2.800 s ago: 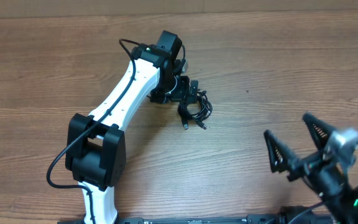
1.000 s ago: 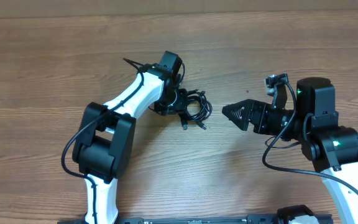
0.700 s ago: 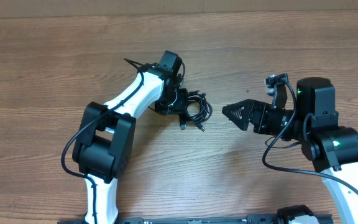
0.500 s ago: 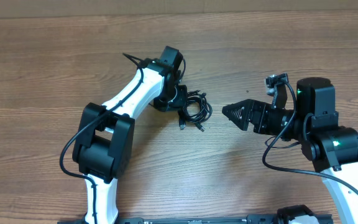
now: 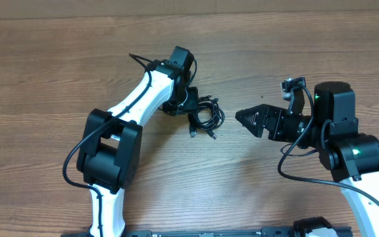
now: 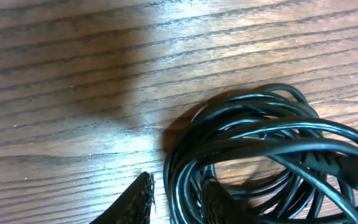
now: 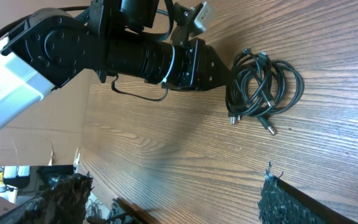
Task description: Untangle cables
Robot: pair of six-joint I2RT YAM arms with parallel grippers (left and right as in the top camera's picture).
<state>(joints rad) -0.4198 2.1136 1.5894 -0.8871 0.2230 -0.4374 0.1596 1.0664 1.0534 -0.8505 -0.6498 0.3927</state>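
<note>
Fingertips (image 6: 135,202) of the left pincer (image 6: 178,204) stand a little apart at the edge of the cables (image 6: 260,143), with a few strands of the coil running between them. Whether the pads press those strands or only straddle them, the wrist view does not settle.

From above, the left pincer (image 5: 191,104) sits low at the left side of the cables (image 5: 206,116). They lie as one small tangled coil on the worktop (image 5: 58,66), near its middle. Two plugs (image 5: 193,133) trail out of the coil on the side toward the robot. The left arm (image 5: 137,99) reaches in from the lower left.

The right pincer (image 5: 238,117) points at the cables from the right, high above the table and well away from them. Its jaws are spread wide and hold nothing. In its own wrist view the right pincer (image 7: 176,202) frames bare wood, with the cables (image 7: 263,90) beyond it and the left pincer at their far side.
</note>
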